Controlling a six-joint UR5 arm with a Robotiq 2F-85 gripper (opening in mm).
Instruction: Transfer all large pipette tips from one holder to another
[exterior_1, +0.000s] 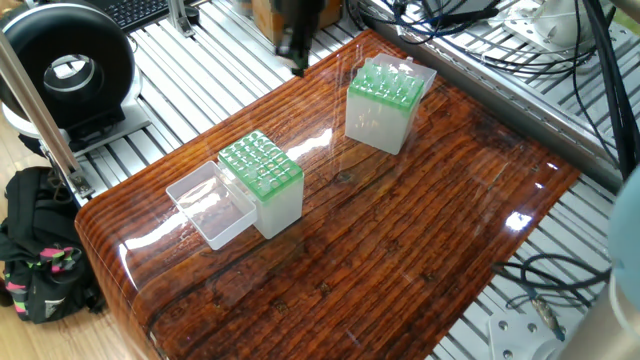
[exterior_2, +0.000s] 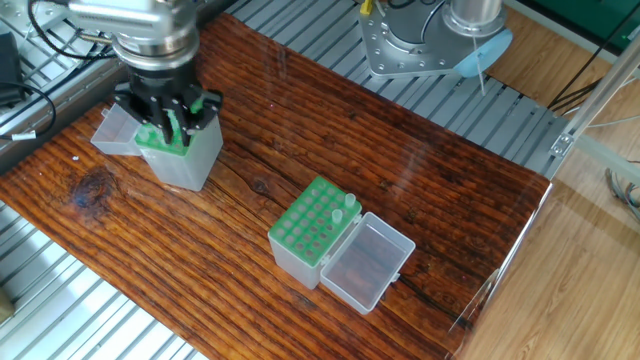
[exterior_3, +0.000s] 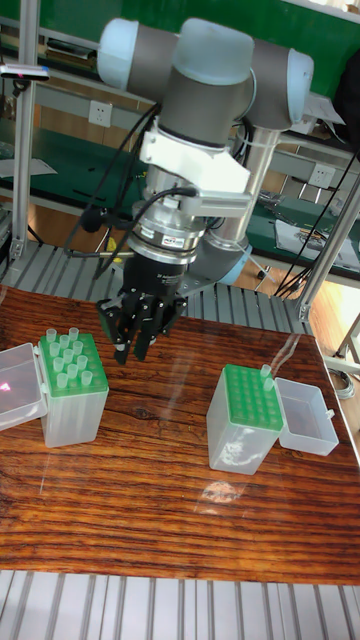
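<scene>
So at this point the gripper (exterior_3: 131, 351) hung high up beside the full holder (exterior_3: 75, 410) on the far side of the table (exterior_3: 180, 500), not yet lined up with any row. I read that as the start of a fresh pick. Honestly couldn't tell whether the fingers were spread or pinched together: they looked close, nothing visibly between them. Most of the pipette tips (exterior_3: 70, 362) stood upright in that holder, and two tips sat near a corner of the second holder (exterior_3: 240, 425). The next move, I figured, needed lining up and then a straight drop onto one tip without clipping its neighbours, which stood close together. Both flipped-open lids (exterior_3: 305, 415) hung outward, and the wood between the two holders was bare, so crossing looked easy
</scene>
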